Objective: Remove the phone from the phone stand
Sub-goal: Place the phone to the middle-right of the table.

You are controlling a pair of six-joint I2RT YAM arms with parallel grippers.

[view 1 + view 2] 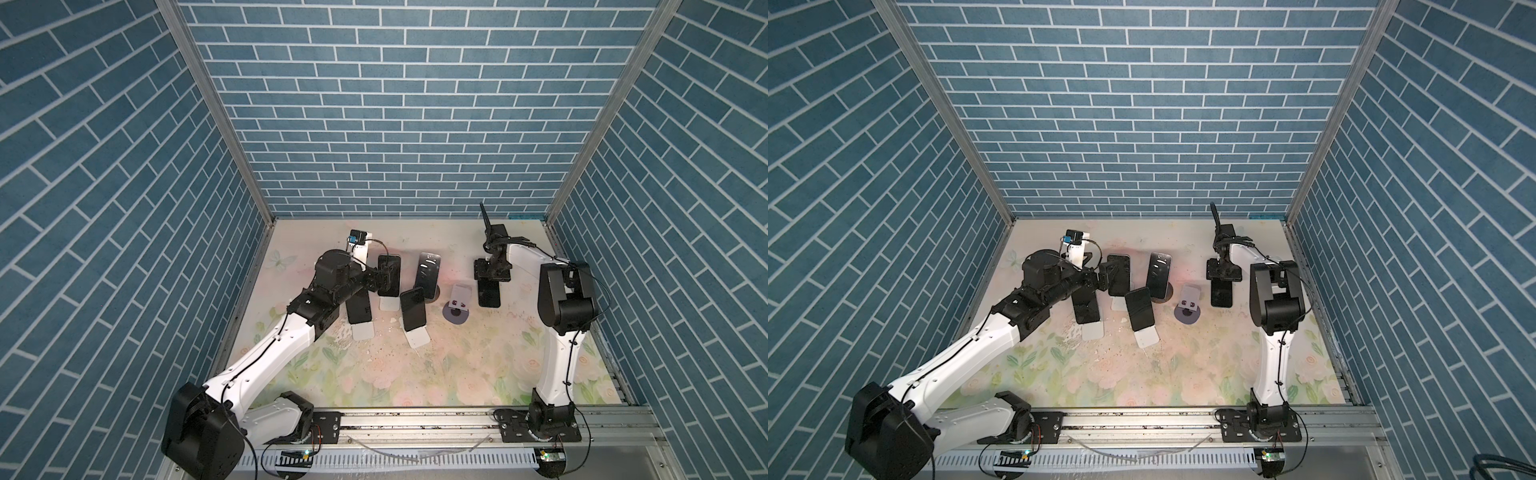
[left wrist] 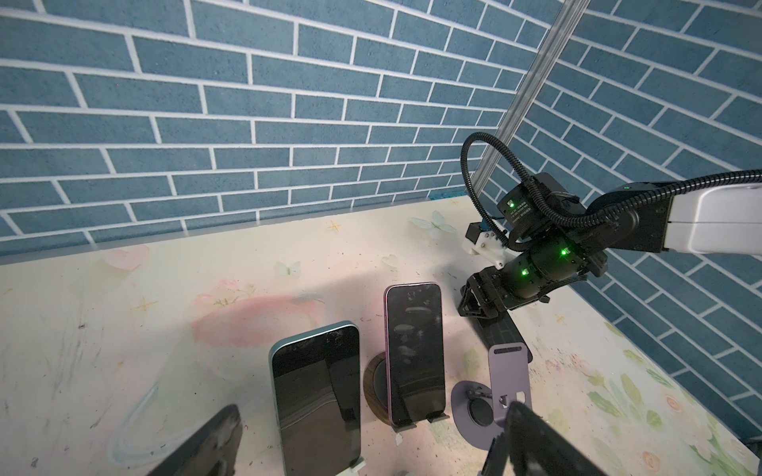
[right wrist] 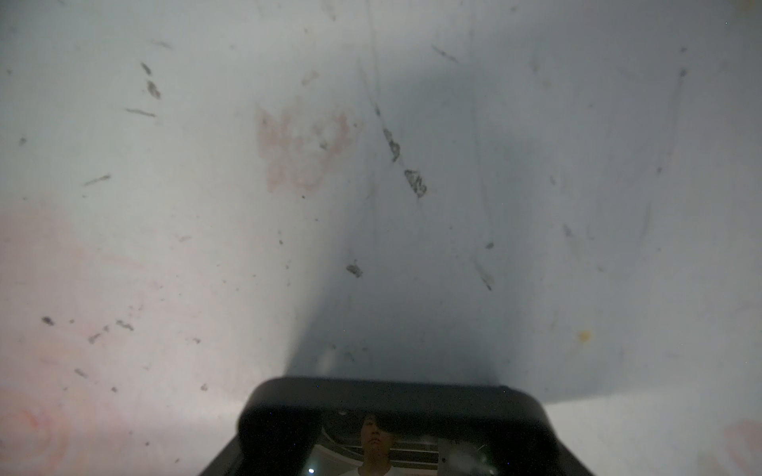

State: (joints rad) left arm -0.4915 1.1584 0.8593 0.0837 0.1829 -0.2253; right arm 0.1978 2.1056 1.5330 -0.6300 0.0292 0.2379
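Blue brick walls (image 1: 395,104) box in a floral counter (image 1: 457,374). Right of centre in both top views is the phone (image 1: 489,296), near the empty purple stand (image 1: 458,305) on its left and not touching it. The phone's long axis runs up and down the frame, from back wall toward front rail, with the screen facing up. Whether it rests on the counter or hangs just above it cannot be told. The right jaws pinch its upper end, the one pointing at the back wall. In the right wrist view that rounded end fills the bottom centre. The left jaws stand spread wide at left centre, before a propped phone (image 1: 396,286); their fingers (image 2: 214,441) sit far apart in the left wrist view.
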